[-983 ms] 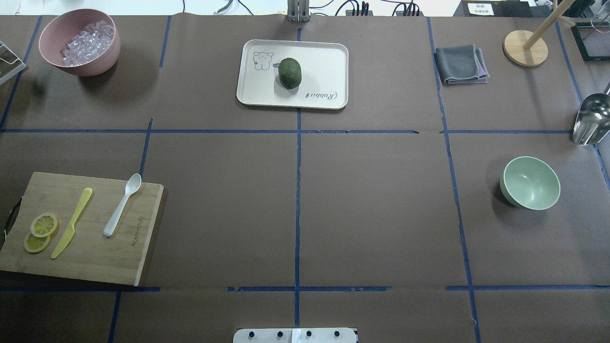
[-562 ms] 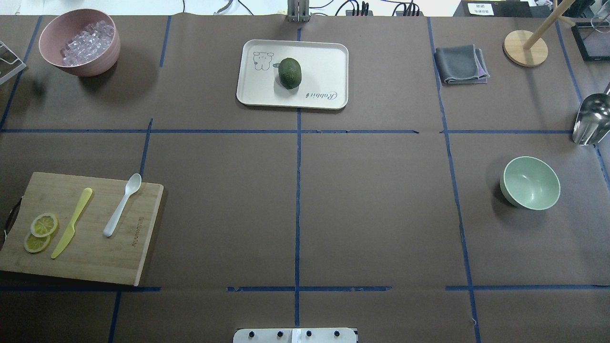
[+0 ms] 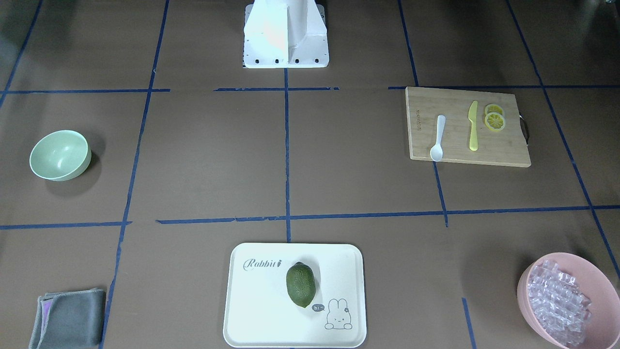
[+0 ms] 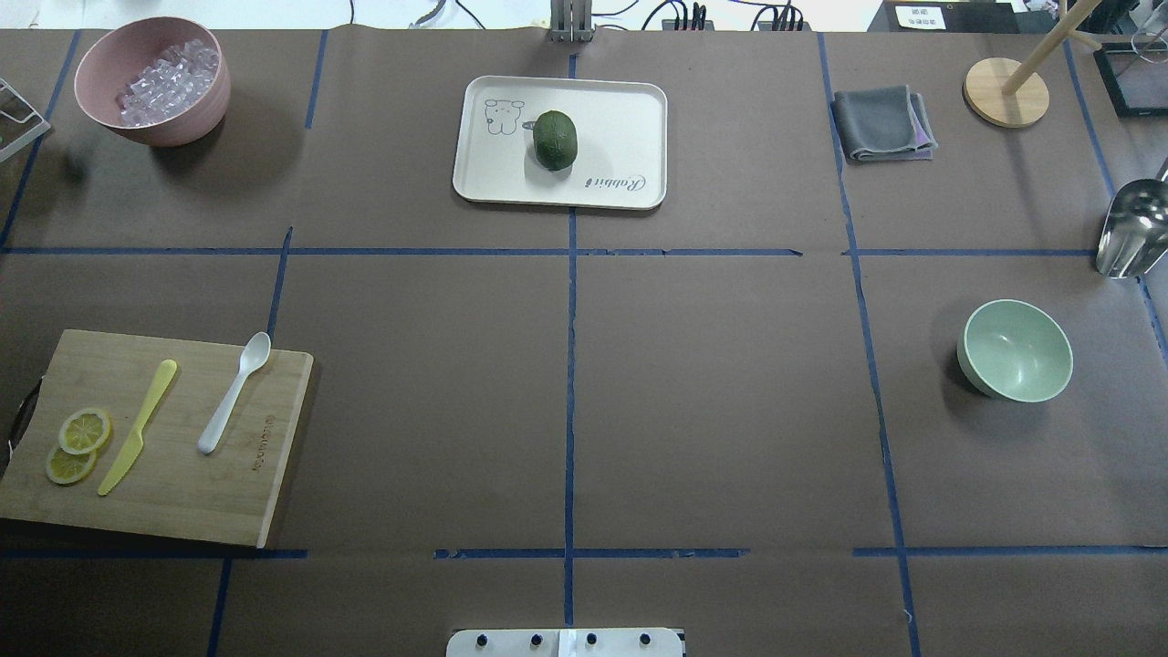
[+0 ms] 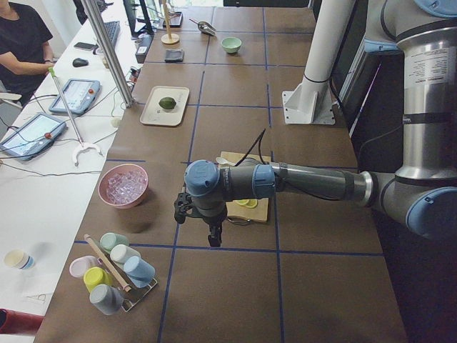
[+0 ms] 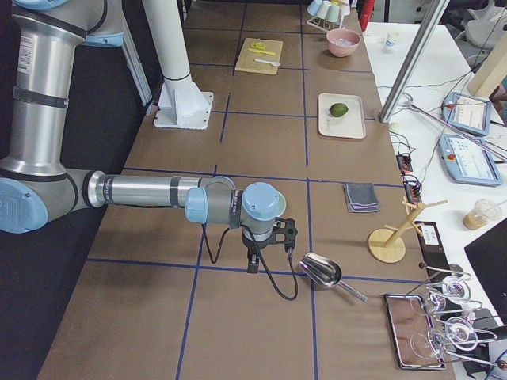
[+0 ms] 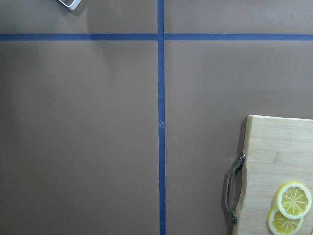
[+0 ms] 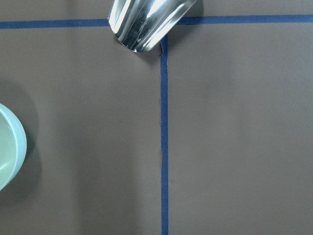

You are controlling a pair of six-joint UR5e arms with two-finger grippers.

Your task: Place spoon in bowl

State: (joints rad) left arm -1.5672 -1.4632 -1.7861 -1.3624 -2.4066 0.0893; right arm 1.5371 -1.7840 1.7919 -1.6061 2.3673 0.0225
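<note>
The white spoon (image 4: 234, 394) lies on the wooden cutting board (image 4: 182, 497) at the near left, scoop pointing away from me; it also shows in the front view (image 3: 439, 138). The mint-green bowl (image 4: 1015, 350) stands upright and empty at the right, also in the front view (image 3: 60, 155), and its rim shows in the right wrist view (image 8: 10, 147). My left gripper (image 5: 213, 239) hangs over the table beyond the board's left end. My right gripper (image 6: 252, 265) hangs near the metal scoop. Both are open.
A yellow knife (image 4: 137, 427) and lemon slices (image 4: 78, 443) share the board. A pink bowl (image 4: 173, 128) of clear cubes stands far left. A white tray (image 4: 620, 119) holds a green avocado (image 4: 555, 140). A grey cloth (image 4: 881, 123), wooden stand (image 4: 1006, 91) and metal scoop (image 4: 1131, 228) lie at the right.
</note>
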